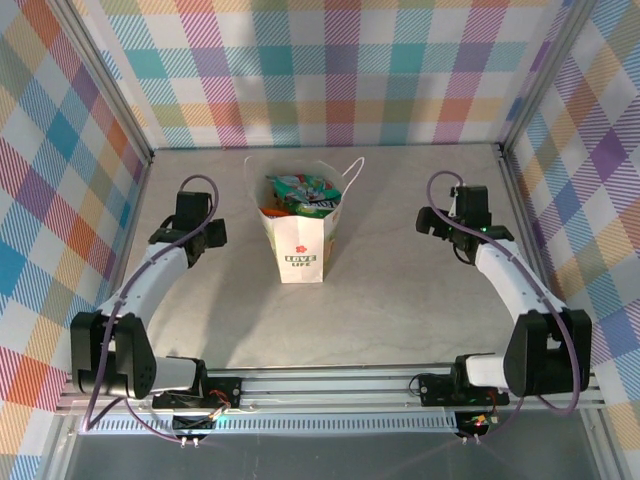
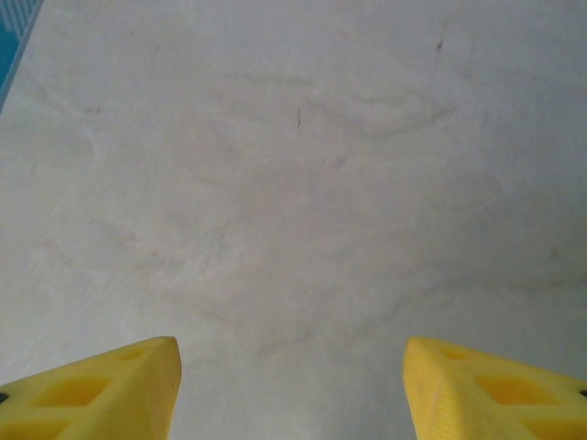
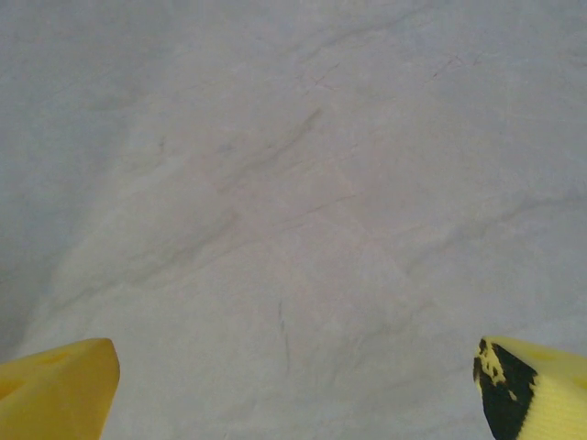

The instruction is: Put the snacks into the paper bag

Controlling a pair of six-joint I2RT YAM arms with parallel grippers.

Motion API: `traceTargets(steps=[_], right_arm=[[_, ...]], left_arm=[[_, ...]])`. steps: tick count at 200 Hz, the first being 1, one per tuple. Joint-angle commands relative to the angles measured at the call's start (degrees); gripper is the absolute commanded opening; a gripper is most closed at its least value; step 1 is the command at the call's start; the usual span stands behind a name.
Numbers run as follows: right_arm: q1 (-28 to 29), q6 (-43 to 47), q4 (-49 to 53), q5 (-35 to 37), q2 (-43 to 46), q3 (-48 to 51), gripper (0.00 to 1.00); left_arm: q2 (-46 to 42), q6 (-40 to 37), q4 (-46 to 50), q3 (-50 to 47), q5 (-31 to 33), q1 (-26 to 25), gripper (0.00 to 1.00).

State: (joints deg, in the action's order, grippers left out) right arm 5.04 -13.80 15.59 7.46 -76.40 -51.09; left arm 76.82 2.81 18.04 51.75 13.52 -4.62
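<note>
We see the paper bag [image 1: 303, 245] standing upright mid-table [image 1: 400, 300], between the two arms, with the snacks [image 1: 305, 195] heaped in its open top. Our left gripper [image 2: 292, 353] and right gripper [image 3: 295, 353] hang over the tabletop, jaws spread wide, gripping nothing, well apart from the bag.

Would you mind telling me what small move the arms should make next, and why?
Probably just retract both arms to rest: the snacks sit inside the upright paper bag, and the left tool and right tool are open, holding nothing, above the table.
</note>
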Motion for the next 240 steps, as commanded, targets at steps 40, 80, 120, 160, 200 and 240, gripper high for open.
traceTargets(steps=[40,80,120,160,200,240], right_arm=[[-1.8,5.1,-30.2,-0.4,-3.8,12.8,0.99],[-2.6,8.0,-32.0,-4.0,-2.5,13.8,0.99],[-2.6,10.6,-43.4,-2.3,1.6,23.5,0.99],[-2.6,12.0,-53.5,-4.7,-0.2,28.6,0.99],[-2.7,14.7,-59.4,-5.8,-4.0,28.7,0.99],[-2.8,14.9,-62.6,-6.9,-5.4,30.1,0.99]], left_arm=[[5.3,-0.5,-34.4,-14.1,-11.3,5.9,0.69],[11.7,0.1,-48.9,-19.0,-14.7,6.3,0.98],[10.9,-1.0,-54.1,-22.1,-17.4,6.3,1.0],[9.9,-1.8,-64.5,-28.2,-19.2,6.2,1.0],[10.9,-2.7,-66.7,-28.9,-19.2,5.5,1.0],[13.8,-3.7,-74.5,-31.6,-19.4,4.9,1.0]])
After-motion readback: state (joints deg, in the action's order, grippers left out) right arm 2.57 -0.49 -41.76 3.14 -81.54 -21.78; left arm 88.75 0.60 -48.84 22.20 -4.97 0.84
